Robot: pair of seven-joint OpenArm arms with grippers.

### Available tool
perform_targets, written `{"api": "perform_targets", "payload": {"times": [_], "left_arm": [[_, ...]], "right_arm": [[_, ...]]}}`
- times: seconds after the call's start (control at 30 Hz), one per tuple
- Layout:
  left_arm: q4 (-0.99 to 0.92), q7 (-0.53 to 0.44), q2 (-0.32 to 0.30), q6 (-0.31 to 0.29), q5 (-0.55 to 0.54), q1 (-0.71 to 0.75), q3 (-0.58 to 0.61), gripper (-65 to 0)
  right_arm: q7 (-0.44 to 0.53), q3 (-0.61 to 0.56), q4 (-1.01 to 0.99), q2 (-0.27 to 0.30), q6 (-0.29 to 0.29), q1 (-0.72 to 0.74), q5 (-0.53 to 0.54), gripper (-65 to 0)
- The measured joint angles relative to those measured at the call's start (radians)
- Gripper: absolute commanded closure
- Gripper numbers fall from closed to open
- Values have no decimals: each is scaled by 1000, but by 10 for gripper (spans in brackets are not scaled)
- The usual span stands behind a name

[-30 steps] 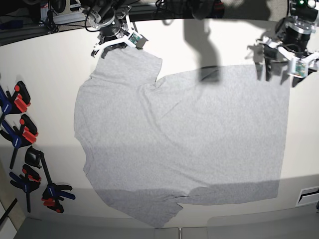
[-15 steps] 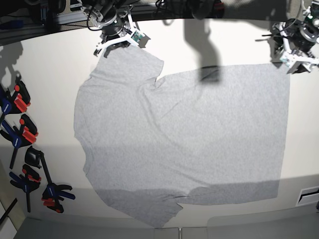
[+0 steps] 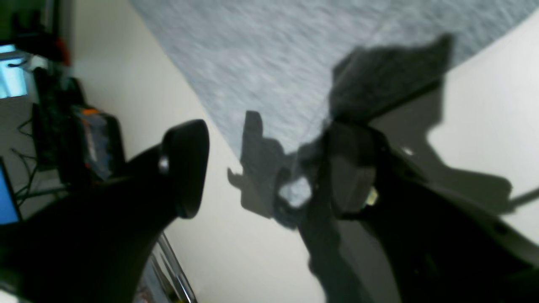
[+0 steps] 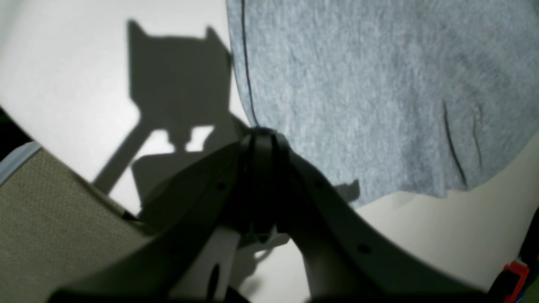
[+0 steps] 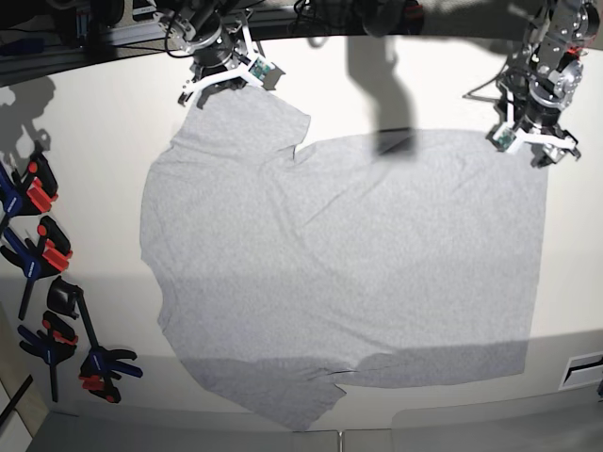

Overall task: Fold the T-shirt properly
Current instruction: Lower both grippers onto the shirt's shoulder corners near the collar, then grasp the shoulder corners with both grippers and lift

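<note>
A: What's the surface like?

B: A pale cream table [image 5: 94, 122], brightly lit, with hard shadows of the arms thrown across its far side.

A: Start at the jaws, then. The right gripper?

B: The right gripper [image 4: 261, 141] is clenched, its two fingers pressed together with no gap between them. The tips sit right at the hemmed edge of the T-shirt [image 5: 349, 264]; whether cloth is pinched between them I cannot tell (the tips hide that spot). In the base view that gripper [image 5: 223, 75] is at the far left, by the end of the far sleeve.

A: And the left?

B: The left gripper [image 3: 269, 168] is spread wide, one dark finger [image 3: 185, 168] on each side of the wrist view, with bare table and the shirt's corner showing between them. Nothing is held. In the base view it [image 5: 533, 139] hangs at the far right corner of the shirt's bottom hem.

A: Where does the shirt lie?

B: Flat in the middle of the table, plain grey side up, collar end toward the left of the base view and the hem to the right. One sleeve points to the far edge, the other to the near edge. A few small creases run near the far sleeve.

A: Anything else around it?

B: A row of spring clamps [image 5: 42, 254] with red and blue grips along the left edge, well apart from the shirt.
</note>
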Motion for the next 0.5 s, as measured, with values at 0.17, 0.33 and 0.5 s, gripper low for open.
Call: {"api": "perform_targets", "payload": {"times": [0.17,0.33,0.5], "left_arm": [[-39,-13,2,-2,-4,-10,18,-67],[-33,51,3,-5,-8,-3,20,0],[46,169,0,-19,-43,17,20,0]], "right_arm": [[-6,0,0,0,0,0,0,0],[-35,0,3,-3,-8,0,0,0],[-118,-3,21,-2,-58,-13,-82,0]]}}
